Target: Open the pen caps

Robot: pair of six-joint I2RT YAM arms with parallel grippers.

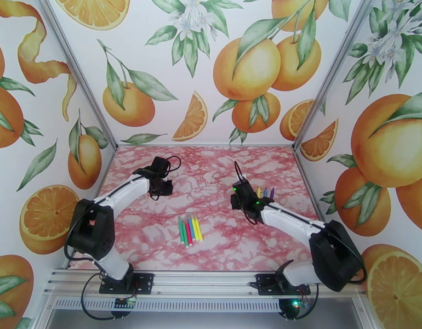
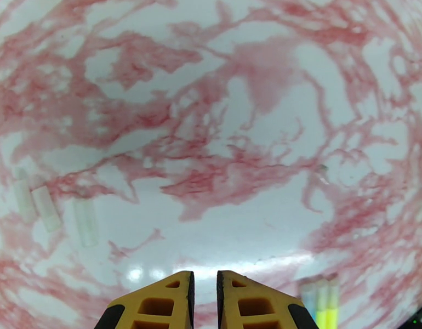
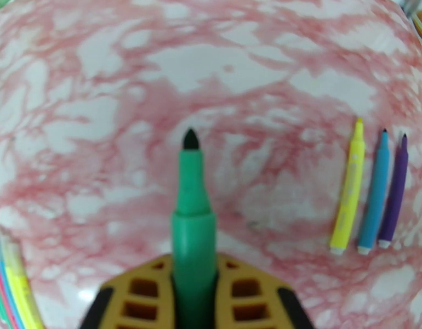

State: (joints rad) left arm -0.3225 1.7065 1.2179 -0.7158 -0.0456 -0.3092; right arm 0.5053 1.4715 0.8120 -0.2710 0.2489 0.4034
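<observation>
Green pen (image 3: 193, 209) is clamped by right end effector (image 3: 194, 270), barrel cut off; left end effector (image 2: 204, 283) is open; caps (image 2: 46, 208) blurred.

The top view sits high behind the arm bases (image 1: 126, 283), looking down from far above the pen bundle (image 1: 189, 230) on the surface (image 1: 211, 171). The wrist views look down closely past the left end effector (image 2: 204, 275) and right end effector (image 3: 194, 264); each catches that bundle's edge.
</observation>
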